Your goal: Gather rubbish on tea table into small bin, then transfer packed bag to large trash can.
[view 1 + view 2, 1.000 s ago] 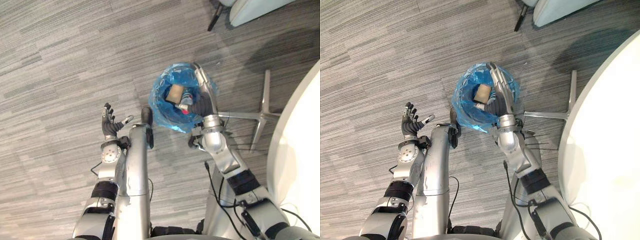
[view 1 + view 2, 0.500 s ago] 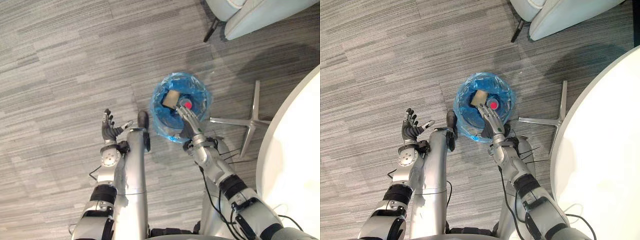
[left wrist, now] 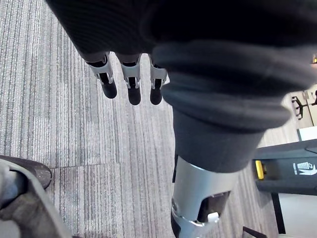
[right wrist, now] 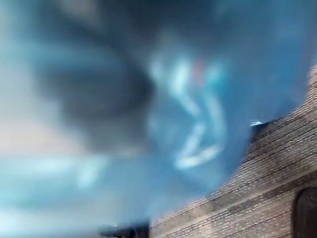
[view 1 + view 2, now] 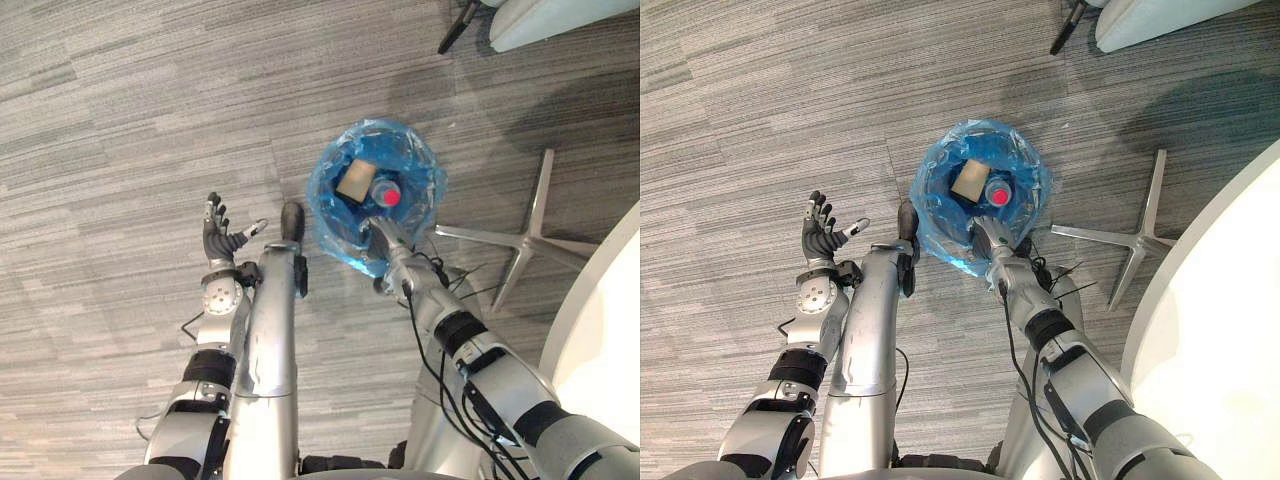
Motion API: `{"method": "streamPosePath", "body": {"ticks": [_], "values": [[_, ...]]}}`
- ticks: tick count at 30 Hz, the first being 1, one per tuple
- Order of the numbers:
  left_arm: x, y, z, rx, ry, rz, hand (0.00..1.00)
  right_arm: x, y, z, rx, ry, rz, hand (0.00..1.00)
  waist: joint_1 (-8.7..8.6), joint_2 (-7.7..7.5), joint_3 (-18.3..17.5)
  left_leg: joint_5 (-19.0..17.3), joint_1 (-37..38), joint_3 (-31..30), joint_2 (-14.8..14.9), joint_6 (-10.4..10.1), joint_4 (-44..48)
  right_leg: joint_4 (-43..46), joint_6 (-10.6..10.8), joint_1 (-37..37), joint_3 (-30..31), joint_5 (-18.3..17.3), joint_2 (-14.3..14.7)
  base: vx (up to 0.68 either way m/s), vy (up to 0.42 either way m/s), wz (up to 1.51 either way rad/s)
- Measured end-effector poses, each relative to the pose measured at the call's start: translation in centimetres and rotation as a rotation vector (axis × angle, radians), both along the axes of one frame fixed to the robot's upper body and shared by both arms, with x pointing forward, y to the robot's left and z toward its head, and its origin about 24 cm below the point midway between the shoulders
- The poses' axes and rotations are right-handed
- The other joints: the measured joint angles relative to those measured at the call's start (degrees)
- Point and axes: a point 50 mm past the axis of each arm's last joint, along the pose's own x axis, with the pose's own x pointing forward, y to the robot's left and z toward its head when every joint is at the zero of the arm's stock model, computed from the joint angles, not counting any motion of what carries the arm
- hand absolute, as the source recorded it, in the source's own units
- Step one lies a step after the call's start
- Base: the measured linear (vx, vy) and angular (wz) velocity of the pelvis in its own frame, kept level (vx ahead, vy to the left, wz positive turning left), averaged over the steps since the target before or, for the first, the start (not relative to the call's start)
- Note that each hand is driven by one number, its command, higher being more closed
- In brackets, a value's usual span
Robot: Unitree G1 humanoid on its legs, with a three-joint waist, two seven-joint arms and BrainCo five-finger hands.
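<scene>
Right hand (image 5: 388, 245) at the blue-bagged bin (image 5: 420, 175) on the carpet (image 5: 120, 120)

The head views are showing a box (image 5: 355, 181) and a red-capped bottle (image 5: 388, 196) inside; my right wrist view is giving blurred blue plastic. My fingers are hiding at the bag's rim, grip impossible to tell. My left hand (image 5: 220, 240) is hovering spread, holding nothing.

A small round bin lined with a crinkled blue plastic bag (image 5: 325, 215) is standing on the grey striped carpet (image 5: 120, 120) and holding a tan cardboard box (image 5: 354, 181) and a red-capped bottle (image 5: 386, 195) side by side. The right hand (image 5: 385, 238) is sitting at the bag's near rim. The left hand (image 5: 221, 240) is hovering well apart over bare carpet, with its fingers (image 5: 214, 212) straight and spread.
</scene>
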Motion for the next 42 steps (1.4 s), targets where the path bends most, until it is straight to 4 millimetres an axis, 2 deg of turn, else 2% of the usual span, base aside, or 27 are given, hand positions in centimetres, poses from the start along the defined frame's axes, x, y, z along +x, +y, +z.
{"method": "streamPosePath", "body": {"ticks": [6,8,10,11,13,16,17,20,22,23,24,26,28,30,31,32,33,34,35,36,38,39,40,41,42], "values": [[0.0,-0.4,-0.8,-0.005,0.054,-0.012,0.0,-0.9,1.0,2.2,0.111,-0.092,0.057,1.0,0.04,0.0,0.0,0.4,2.8,-1.0,0.1,-0.2,-0.2,-0.8,-0.2,3.7,-1.2,0.1,0.1,0.0,0.0,0.0],[-0.3,-1.1,-1.5,-0.018,0.082,-0.029,0.0,-1.6,1.3,2.2,0.171,-0.098,0.072,1.0,0.0,-0.01,0.0,0.4,5.9,-1.2,0.1,-0.2,-1.2,-2.0,0.1,7.1,-1.7,0.0,0.2,-0.01,0.007,0.02],[-1.0,-2.1,-2.8,-0.027,0.123,-0.059,0.0,-3.1,1.2,1.3,0.287,-0.074,0.073,1.0,-0.04,-0.01,0.0,0.3,12.5,-0.9,0.1,-0.1,-4.3,-5.0,0.0,13.9,-2.3,0.0,0.2,-0.01,0.009,0.09],[-1.2,-2.2,-3.1,-0.029,0.132,-0.063,0.0,-3.4,1.2,1.2,0.304,-0.071,0.076,1.0,-0.13,-0.01,0.0,0.3,13.4,-0.8,0.1,-0.1,-4.8,-5.5,-0.1,14.9,-2.4,0.1,0.2,0.0,-0.007,0.09],[-2.8,-2.9,-5.3,-0.03,0.21,-0.083,0.0,-5.7,1.3,0.1,0.435,-0.036,0.09,1.0,-0.34,-0.18,-0.2,0.7,21.7,-0.1,0.2,-0.4,-9.6,-9.9,0.3,23.0,-3.2,0.4,0.2,0.02,-0.013,0.07],[-5.4,-2.6,-8.2,-0.029,0.316,-0.09,0.0,-8.0,1.3,-0.5,0.571,0.001,0.117,1.0,-0.38,-0.47,-1.5,1.0,31.6,1.4,0.7,-0.3,-15.3,-15.8,0.6,32.8,-4.2,1.1,0.6,0.08,-0.004,-0.01],[-6.8,-2.3,-9.5,-0.028,0.372,-0.08,0.0,-8.8,1.4,-1.0,0.604,0.023,0.131,1.0,-0.4,-0.43,-3.0,1.3,35.8,1.9,1.1,0.0,-18.0,-19.1,0.6,37.3,-5.0,1.8,1.0,0.13,0.023,-0.04],[-9.9,-2.0,-12.0,-0.006,0.474,-0.076,0.0,-10.6,1.2,-0.9,0.676,0.029,0.156,1.0,-0.36,-0.82,-7.5,2.8,46.0,3.2,1.1,0.7,-25.2,-27.1,1.8,47.6,-5.8,3.5,1.5,0.19,0.031,0.02],[-11.5,-1.8,-13.0,0.0,0.519,-0.077,0.0,-11.3,1.3,-0.6,0.691,0.018,0.191,1.0,-0.39,-0.92,-9.6,3.3,50.6,4.1,1.2,1.1,-29.1,-31.7,2.3,52.2,-6.1,4.9,2.1,0.21,0.043,-0.11],[-12.6,-1.6,-13.6,0.003,0.551,-0.072,0.0,-12.0,1.5,-0.5,0.702,0.018,0.208,1.0,-0.53,-0.91,-12.2,3.9,54.0,4.9,1.4,1.5,-32.4,-36.2,2.7,55.7,-6.1,6.6,2.9,0.21,0.06,-0.21],[-13.1,-1.6,-13.9,0.007,0.565,-0.075,0.0,-12.2,1.5,-0.6,0.706,0.021,0.215,1.0,-0.52,-0.97,-12.6,4.1,55.7,5.4,1.5,1.5,-33.8,-38.2,2.7,57.3,-5.7,7.4,3.3,0.21,0.073,-0.37],[-14.4,-0.8,-14.6,0.042,0.607,-0.08,0.0,-12.7,2.3,-0.9,0.702,0.052,0.268,1.0,-0.35,-1.54,-14.4,6.1,62.0,7.6,1.9,1.5,-40.6,-46.5,3.1,62.5,-4.3,11.2,5.0,0.2,0.08,-0.47],[-14.5,-0.4,-14.6,0.066,0.614,-0.094,0.0,-12.7,2.4,-0.8,0.702,0.046,0.282,1.0,-0.59,-1.56,-14.9,7.2,64.3,8.3,1.8,1.7,-43.6,-49.8,3.1,64.6,-3.8,13.1,5.6,0.14,0.068,-0.27],[-14.1,-0.2,-14.1,0.095,0.59,-0.117,0.0,-12.2,2.5,-0.7,0.683,0.052,0.297,1.0,-1.92,-1.71,-15.1,7.5,65.4,7.6,0.4,1.9,-43.7,-48.3,3.5,65.0,-2.5,13.5,5.2,0.06,0.067,0.05],[-13.8,-0.3,-13.9,0.101,0.58,-0.123,0.0,-12.1,2.4,-0.8,0.677,0.055,0.293,1.0,-1.83,-1.68,-15.1,7.7,65.8,7.2,0.1,2.2,-43.8,-48.0,4.2,65.3,-1.6,13.6,5.3,0.02,0.02,0.39],[-13.1,-0.4,-12.9,0.106,0.531,-0.137,0.0,-11.9,1.9,-0.9,0.684,0.069,0.286,1.0,-1.99,-1.57,-15.0,8.4,66.9,6.1,0.3,3.2,-44.6,-43.7,6.2,66.4,2.1,10.6,5.4,0.0,-0.009,0.55],[-12.7,-0.5,-12.4,0.11,0.505,-0.145,0.0,-11.9,1.7,-1.0,0.696,0.073,0.279,1.0,-2.16,-1.87,-15.0,8.4,67.1,5.0,-0.4,3.2,-44.4,-38.4,6.1,66.6,3.6,8.7,5.1,-0.02,-0.054,1.0],[-12.1,-0.6,-11.4,0.116,0.451,-0.157,0.0,-11.7,1.4,-0.9,0.721,0.073,0.268,1.0,-1.86,-2.31,-15.3,8.4,67.2,2.9,-1.7,3.2,-43.4,-31.4,7.1,68.1,6.3,6.2,5.2,-0.04,-0.055,0.95],[-11.9,-0.7,-10.8,0.117,0.424,-0.159,0.0,-11.6,1.4,-0.8,0.725,0.072,0.274,1.0,-1.63,-2.44,-15.3,8.4,67.1,2.1,-2.2,3.2,-42.8,-30.1,7.8,69.1,7.4,5.6,5.2,-0.15,-0.147,0.95],[-11.7,-0.7,-9.2,0.118,0.347,-0.151,0.0,-11.1,1.8,0.2,0.721,0.045,0.306,1.0,-0.95,-2.21,-15.6,8.7,65.6,0.8,-2.8,2.7,-41.1,-33.0,7.5,71.0,9.2,3.4,6.4,-0.18,-0.13,0.47],[-11.8,-1.0,-8.0,0.114,0.282,-0.155,0.0,-10.6,1.8,1.1,0.733,0.014,0.335,1.0,0.89,-0.62,-16.5,10.7,63.8,0.3,-2.1,1.8,-42.9,-38.7,6.4,71.6,9.3,2.0,8.5,-0.22,-0.087,0.1],[-11.8,-1.5,-7.3,0.11,0.238,-0.169,0.0,-10.3,1.6,1.8,0.73,-0.011,0.355,1.0,1.72,-0.13,-16.9,12.8,62.5,-0.1,-1.6,1.5,-44.9,-42.7,4.6,71.9,9.2,0.8,9.3,-0.3,-0.115,0.29],[-11.6,-2.3,-6.6,0.1,0.197,-0.191,0.0,-9.8,1.4,2.7,0.726,-0.038,0.375,1.0,1.05,2.13,-16.9,16.4,60.9,-2.6,-0.7,1.0,-48.4,-44.4,3.1,70.9,6.9,1.8,11.0,-0.37,-0.177,0.61],[-11.4,-3.2,-5.9,0.096,0.165,-0.228,0.0,-9.6,0.8,2.9,0.703,-0.046,0.373,1.0,0.67,3.64,-16.9,19.1,61.4,-4.4,0.5,0.8,-53.7,-45.2,2.0,70.2,4.8,3.1,12.5,-0.31,-0.16,0.77],[-11.4,-3.5,-5.6,0.095,0.15,-0.237,0.0,-9.4,0.7,2.9,0.699,-0.043,0.371,1.0,0.73,3.91,-16.9,19.4,61.9,-4.5,1.1,0.7,-55.9,-45.6,1.5,70.1,4.1,3.8,12.9,-0.29,-0.153,0.67]]}}
